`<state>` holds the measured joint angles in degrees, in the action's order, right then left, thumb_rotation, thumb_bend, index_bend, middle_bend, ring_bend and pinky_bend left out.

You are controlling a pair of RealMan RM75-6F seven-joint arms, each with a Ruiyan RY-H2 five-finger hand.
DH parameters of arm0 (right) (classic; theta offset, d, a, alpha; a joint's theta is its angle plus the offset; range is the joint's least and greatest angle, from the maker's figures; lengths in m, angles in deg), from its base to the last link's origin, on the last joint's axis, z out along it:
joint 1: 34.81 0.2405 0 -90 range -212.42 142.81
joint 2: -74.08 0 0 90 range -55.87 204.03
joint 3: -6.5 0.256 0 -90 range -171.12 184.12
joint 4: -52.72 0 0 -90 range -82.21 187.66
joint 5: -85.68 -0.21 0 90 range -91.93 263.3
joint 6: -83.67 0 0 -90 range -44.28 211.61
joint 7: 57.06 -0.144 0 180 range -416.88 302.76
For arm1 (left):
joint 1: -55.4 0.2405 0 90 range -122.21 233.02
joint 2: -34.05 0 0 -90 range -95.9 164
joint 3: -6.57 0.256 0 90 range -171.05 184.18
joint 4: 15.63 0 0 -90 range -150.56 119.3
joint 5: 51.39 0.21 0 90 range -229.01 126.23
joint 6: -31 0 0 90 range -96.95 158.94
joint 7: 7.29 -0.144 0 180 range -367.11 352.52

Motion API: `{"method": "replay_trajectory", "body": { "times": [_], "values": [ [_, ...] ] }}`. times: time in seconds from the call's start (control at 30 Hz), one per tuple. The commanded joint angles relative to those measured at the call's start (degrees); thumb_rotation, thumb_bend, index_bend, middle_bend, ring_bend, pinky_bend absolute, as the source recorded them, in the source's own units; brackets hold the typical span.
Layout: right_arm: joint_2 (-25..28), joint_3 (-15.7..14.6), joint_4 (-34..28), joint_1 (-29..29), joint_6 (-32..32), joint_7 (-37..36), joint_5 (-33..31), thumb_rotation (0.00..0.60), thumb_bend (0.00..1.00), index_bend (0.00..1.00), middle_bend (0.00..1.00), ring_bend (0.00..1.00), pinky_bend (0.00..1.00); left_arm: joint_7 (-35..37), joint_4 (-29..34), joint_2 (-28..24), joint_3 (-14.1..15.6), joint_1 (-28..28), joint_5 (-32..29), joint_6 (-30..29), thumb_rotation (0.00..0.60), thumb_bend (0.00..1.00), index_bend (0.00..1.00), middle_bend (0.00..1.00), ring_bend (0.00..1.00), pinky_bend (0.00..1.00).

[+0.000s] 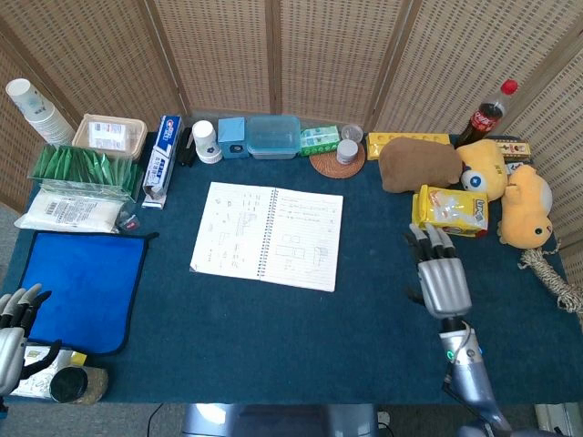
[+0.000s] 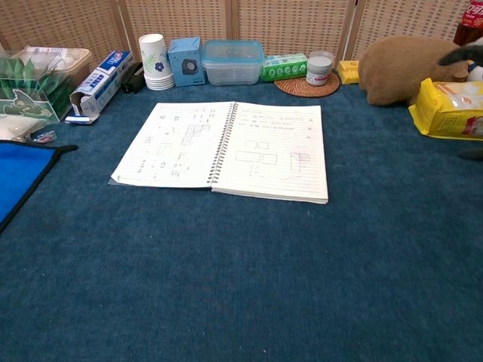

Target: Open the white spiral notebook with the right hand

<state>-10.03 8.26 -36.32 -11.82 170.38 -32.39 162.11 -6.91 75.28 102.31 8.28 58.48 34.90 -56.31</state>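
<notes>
White spiral notebook (image 1: 267,235) lies open and flat on the blue table cover (image 1: 273,328), about mid-table, spiral binding running down the middle between two pages. Both pages face up, white with small sketched boxes and handwriting; right page shows ruled lines in the chest view (image 2: 226,151). Edges look square, no page lifted. Nothing touches the notebook. Right hand (image 1: 441,273) is well to the right of the notebook, over bare cover, palm down, fingers straight and apart, holding nothing; just in front of the yellow snack bag (image 1: 450,210). Left hand (image 1: 13,323) shows at the lower-left edge, far left of the notebook, fingers spread, holding nothing, beside a blue cloth (image 1: 77,287). Behind the notebook along the screen: toothpaste box (image 1: 162,159), paper cup (image 1: 206,141), small blue carton (image 1: 231,137), clear lidded container (image 1: 273,137), green pack (image 1: 320,139), and a small jar (image 1: 347,150) on a woven coaster (image 1: 324,166). Right of the notebook, farther back: brown plush (image 1: 418,164), yellow plush toys (image 1: 510,191), cola bottle (image 1: 483,116).
</notes>
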Motion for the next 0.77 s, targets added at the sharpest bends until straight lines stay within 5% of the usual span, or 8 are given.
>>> {"method": "replay_trajectory", "body": {
  "times": [0.03, 0.37, 0.77],
  "values": [
    [2.25, -2.64, 0.38, -4.56, 3.6, -1.83, 1.44, 0.6, 0.06, 0.16, 0.17, 0.06, 0.13, -0.69, -0.06, 0.23, 0.19, 0.53, -0.63, -0.2, 0.6, 0.3, 0.24, 0.09, 0.02, 0.0],
    [4.34, -4.04, 1.99, -11.72, 7.99, -7.23, 2.85, 0.6, 0.06, 0.16, 0.18, 0.06, 0.13, -3.68, 0.74, 0.8, 0.74, 1.46, -0.28, -1.35, 0.6, 0.3, 0.24, 0.1, 0.03, 0.0],
    [5.25, -2.88, 2.08, -15.07, 6.18, -11.83, 1.6, 0.6, 0.07, 0.17, 0.18, 0.04, 0.13, -6.09, 2.97, 0.96, 1.07, 1.94, 0.45, -2.15, 0.6, 0.3, 0.24, 0.11, 0.03, 0.0]
  ]
}}
